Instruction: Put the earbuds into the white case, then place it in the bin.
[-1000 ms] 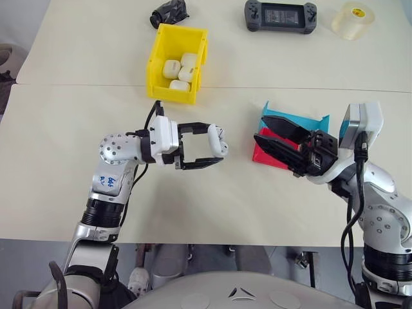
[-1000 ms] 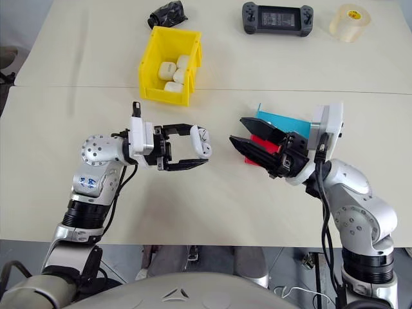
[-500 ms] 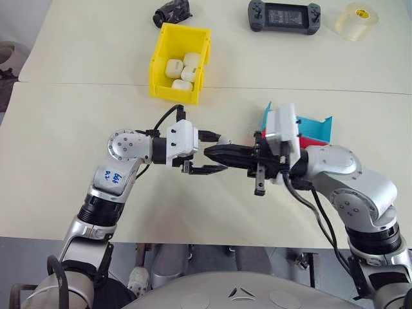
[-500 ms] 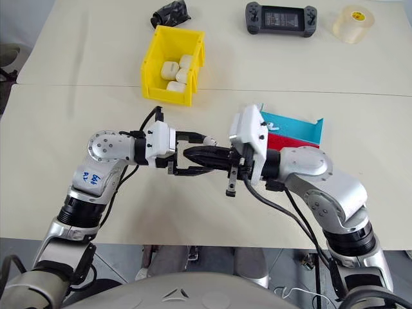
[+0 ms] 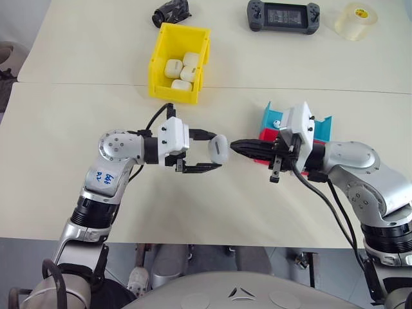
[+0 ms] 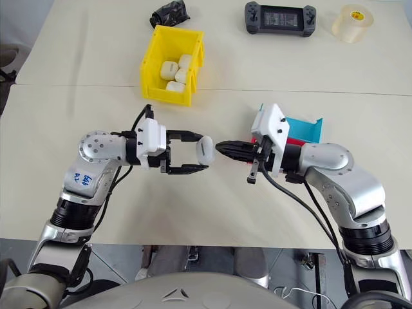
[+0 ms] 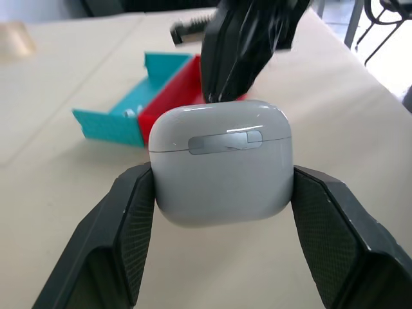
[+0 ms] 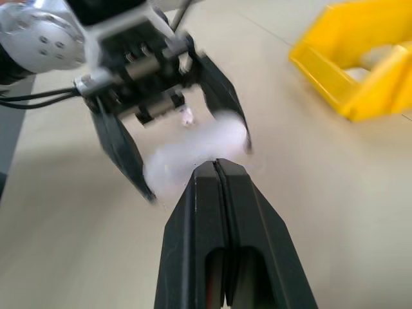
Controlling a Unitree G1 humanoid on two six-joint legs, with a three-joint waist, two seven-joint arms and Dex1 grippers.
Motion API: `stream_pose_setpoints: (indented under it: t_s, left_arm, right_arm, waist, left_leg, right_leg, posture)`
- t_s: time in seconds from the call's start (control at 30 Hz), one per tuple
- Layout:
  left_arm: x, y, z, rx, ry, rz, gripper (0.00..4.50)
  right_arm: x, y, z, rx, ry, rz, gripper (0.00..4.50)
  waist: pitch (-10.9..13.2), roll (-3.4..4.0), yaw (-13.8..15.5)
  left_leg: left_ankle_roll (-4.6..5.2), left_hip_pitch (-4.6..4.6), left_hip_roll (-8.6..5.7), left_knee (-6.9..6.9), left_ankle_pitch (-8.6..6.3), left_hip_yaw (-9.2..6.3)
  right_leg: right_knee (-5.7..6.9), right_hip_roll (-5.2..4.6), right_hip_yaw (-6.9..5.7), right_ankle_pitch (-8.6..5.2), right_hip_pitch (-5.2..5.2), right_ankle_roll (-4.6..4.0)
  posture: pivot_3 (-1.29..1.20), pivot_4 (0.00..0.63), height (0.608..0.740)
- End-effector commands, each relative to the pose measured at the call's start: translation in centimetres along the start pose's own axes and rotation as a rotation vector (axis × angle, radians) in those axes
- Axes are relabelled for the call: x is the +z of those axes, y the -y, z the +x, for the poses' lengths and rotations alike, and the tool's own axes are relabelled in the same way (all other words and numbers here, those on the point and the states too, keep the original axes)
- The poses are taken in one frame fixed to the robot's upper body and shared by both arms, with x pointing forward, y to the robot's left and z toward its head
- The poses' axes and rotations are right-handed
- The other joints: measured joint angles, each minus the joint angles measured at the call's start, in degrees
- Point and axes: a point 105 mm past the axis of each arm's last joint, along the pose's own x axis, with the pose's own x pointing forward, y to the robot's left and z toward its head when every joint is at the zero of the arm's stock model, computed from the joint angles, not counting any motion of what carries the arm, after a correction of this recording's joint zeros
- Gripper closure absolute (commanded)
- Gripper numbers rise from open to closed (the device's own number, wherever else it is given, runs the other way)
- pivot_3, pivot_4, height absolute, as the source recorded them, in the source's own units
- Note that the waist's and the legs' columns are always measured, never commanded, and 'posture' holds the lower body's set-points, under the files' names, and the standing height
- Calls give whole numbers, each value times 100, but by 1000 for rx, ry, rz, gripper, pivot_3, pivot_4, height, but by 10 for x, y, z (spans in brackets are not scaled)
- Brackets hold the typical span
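My left gripper (image 5: 217, 152) is shut on the white case (image 5: 219, 148) and holds it level above the table. The case (image 7: 222, 161) has its lid shut and sits between both black fingers (image 7: 129, 219). My right gripper (image 5: 234, 145) is shut with nothing visible in it. It points left, with its tips just short of the case (image 8: 193, 151). The yellow bin (image 5: 161, 61) stands farther back and holds four white cases. A tiny white piece (image 5: 275, 123) lies in the blue tray; it is an earbud.
The blue tray (image 5: 320, 125) and the red tray (image 5: 262, 136) lie side by side under my right forearm. At the table's far edge are a black game controller (image 5: 281, 15), a roll of clear tape (image 5: 355, 19) and a crumpled black object (image 5: 171, 11).
The right gripper shut and swung from over the trays to the case, then drew back slightly to the right. The left gripper kept the case, which now shows its closed side.
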Motion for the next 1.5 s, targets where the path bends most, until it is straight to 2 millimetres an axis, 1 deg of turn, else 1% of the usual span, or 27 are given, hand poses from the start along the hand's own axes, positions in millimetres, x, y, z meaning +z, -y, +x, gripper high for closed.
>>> stream_pose_setpoints:
  t_s: [0.03, 0.07, 0.1, 0.13, 0.17, 0.2, 0.23, 0.3, 0.33, 0.4, 0.47, 0.53, 0.57, 0.7, 0.73, 0.77, 0.8, 0.87, 1.0, 1.03, 1.07, 1.17, 1.2, 1.27, 1.33, 1.4, 1.5]
  left_arm:
    - [16, -13, -7, 107, 84, -18, 1644]
    - [17, -18, -8, 145, 94, -28, 1644]
    - [20, -30, -11, 214, 112, -36, 1644]
    - [22, -38, -13, 261, 124, -43, 1644]
    - [23, -47, -14, 309, 131, -46, 1644]
    - [26, -60, -17, 374, 138, -32, 1644]
    - [26, -78, -21, 447, 122, -15, 1644]
    - [27, -106, -26, 558, 97, 15, 1644]
    - [27, -116, -28, 595, 87, 25, 1644]
    - [23, -144, -32, 686, 56, 22, 1644]
    - [19, -160, -33, 723, 33, 9, 1644]
    - [15, -170, -30, 731, 26, -17, 1644]
    - [13, -173, -29, 731, 20, -22, 1644]
    - [5, -182, -29, 758, -13, -63, 1644]
    - [5, -182, -28, 749, -10, -72, 1644]
    - [6, -182, -26, 738, -14, -63, 924]
    - [8, -180, -23, 708, -2, -53, 695]
    - [12, -176, -19, 671, 9, -35, 19]
    - [20, -163, -20, 571, 53, 1, 19]
    - [21, -156, -22, 537, 58, 5, 19]
    - [24, -144, -23, 469, 87, 7, 19]
    - [22, -107, -37, 320, 83, 40, 19]
    - [17, -95, -45, 288, 56, 38, 19]
    - [14, -68, -59, 200, 38, 25, 19]
    - [14, -53, -67, 169, 25, 47, 19]
    - [10, -32, -84, 144, 4, 57, 19]
    - [4, -20, -99, 191, -50, 53, 19]
  right_arm:
    - [12, 4, -14, -13, 96, -31, 4486]
    - [15, 5, -20, -22, 144, -20, 4486]
    - [16, 6, -29, -38, 195, 18, 4486]
    - [17, 6, -35, -47, 228, 45, 4130]
    - [18, 6, -41, -52, 252, 52, 3937]
    - [17, 8, -48, -80, 267, 66, 3664]
    - [17, 13, -55, -136, 280, 38, 3271]
    - [17, 18, -65, -205, 294, 20, 2665]
    - [18, 20, -67, -219, 298, 23, 2295]
    - [27, 22, -74, -257, 320, -3, 1574]
    - [34, 26, -79, -294, 338, -29, 878]
    - [36, 26, -82, -326, 334, -56, 228]
    - [36, 25, -83, -335, 333, -66, 23]
    - [37, 19, -84, -370, 350, -77, 23]
    - [37, 17, -84, -387, 360, -78, 23]
    - [37, 16, -84, -395, 365, -76, 0]
    - [36, 16, -83, -397, 366, -73, 0]
    - [35, 16, -81, -404, 374, -66, 0]
    - [34, 17, -76, -389, 376, -65, 0]
    - [34, 18, -75, -382, 376, -68, 0]
    - [34, 19, -74, -376, 375, -68, 0]
    - [29, 23, -72, -342, 346, -75, 0]
    - [26, 23, -71, -328, 331, -77, 0]
    - [22, 25, -71, -308, 308, -86, 0]
    - [19, 27, -72, -290, 289, -96, 0]
    - [9, 30, -74, -261, 234, -134, 0]
    - [0, 30, -80, -229, 194, -160, 0]
  waist:
    - [1, -1, 2]
    - [1, -1, 0]
    - [1, -1, 8]
    - [1, -2, 27]
    - [2, -4, 45]
    - [3, -5, 72]
    - [4, -7, 109]
    - [8, -15, 119]
    - [8, -16, 119]
    - [9, -17, 115]
    - [9, -18, 101]
    - [9, -18, 100]
    - [10, -18, 101]
    - [13, -23, 107]
    - [14, -25, 109]
    - [14, -26, 109]
    - [14, -26, 109]
    - [14, -26, 107]
    - [14, -26, 102]
    - [14, -26, 94]
    - [14, -25, 62]
    - [13, -24, -36]
    - [13, -24, -46]
    - [13, -24, -77]
    - [13, -24, -58]
    - [13, -24, -26]
    - [13, -24, -17]
  left_leg:
    - [0, 0, -1, 0, 0, 1]
    - [0, 0, -1, 1, 0, 2]
    - [0, 0, -1, 1, 0, 2]
    - [0, 0, 0, 1, 0, 1]
    - [0, 0, -1, 1, 0, 1]
    - [0, 0, 0, 1, 0, 1]
    - [0, 0, -1, 4, 0, 2]
    - [-2, 0, -3, 11, 1, 1]
    - [-2, 0, -4, 12, 2, 3]
    - [-1, 1, -10, 8, 1, 5]
    - [0, 0, -12, 7, 1, 8]
    - [0, 0, -11, 0, 1, 12]
    - [0, 0, -11, -1, 1, 12]
    - [0, -6, -10, -2, 1, 9]
    - [0, -8, -9, 0, 1, 7]
    - [0, -9, -8, 1, 1, 6]
    - [0, -10, -9, 2, 1, 6]
    - [0, -11, -13, 5, 1, 7]
    - [1, -11, -13, 7, 2, 7]
    - [1, -11, -12, 7, 2, 7]
    - [1, -11, -12, 6, 2, 7]
    - [1, -8, -5, 3, 2, 9]
    - [0, -7, -1, 3, 2, 8]
    - [-4, -6, 3, 6, 5, 6]
    - [-6, -4, 7, 5, 6, 6]
    - [-8, -2, 3, 11, 7, 4]
    - [-3, 6, -1, 7, 4, 3]
  right_leg:
    - [0, 0, 1, 0, 0, 0]
    - [0, 0, 1, 0, 0, 1]
    - [0, 0, 1, 1, 0, 1]
    - [2, 0, 1, 1, 0, 1]
    - [3, 1, 0, 1, 0, 1]
    - [2, 1, -1, 1, 0, 1]
    - [3, 1, -1, 1, 0, 2]
    - [4, 3, -6, 2, 4, 3]
    - [3, 5, -4, 3, 4, 6]
    - [7, 4, -4, 4, 3, 8]
    - [11, 6, -15, 6, 0, 11]
    - [14, 8, -27, 7, -1, 13]
    - [13, 9, -42, 7, -2, 13]
    - [13, 7, -67, 7, -4, 13]
    - [13, 7, -72, 7, -4, 13]
    - [13, 7, -73, 7, -3, 13]
    - [14, 7, -73, 7, -3, 14]
    - [15, 4, -72, 9, -3, 17]
    - [14, 5, -72, 10, -2, 19]
    - [14, 5, -72, 11, -2, 19]
    - [15, 5, -71, 10, -2, 19]
    - [14, 4, -65, 10, -3, 19]
    - [15, 5, -65, 10, -2, 18]
    - [14, 6, -58, 9, -1, 17]
    - [14, 6, -13, 8, 0, 14]
    - [5, 1, -7, 8, 3, 13]
    - [3, -5, 0, 7, 9, 12]
  posture:
    - [0, 150, 740]
    - [0, 150, 740]
    - [0, 150, 740]
    - [0, 150, 740]
    - [0, 150, 740]
    - [0, 150, 740]
    - [0, 150, 740]
    - [0, 150, 740]
    - [0, 150, 740]
    - [0, 150, 740]
    - [0, 150, 740]
    - [0, 150, 740]
    - [0, 150, 740]
    - [0, 150, 740]
    - [0, 150, 740]
    - [0, 150, 740]
    - [0, 150, 740]
    - [0, 150, 740]
    - [0, 150, 740]
    - [0, 150, 740]
    - [0, 150, 740]
    - [0, 150, 740]
    - [0, 150, 740]
    - [0, 150, 740]
    - [0, 150, 740]
    - [0, 150, 740]
    - [0, 150, 740]
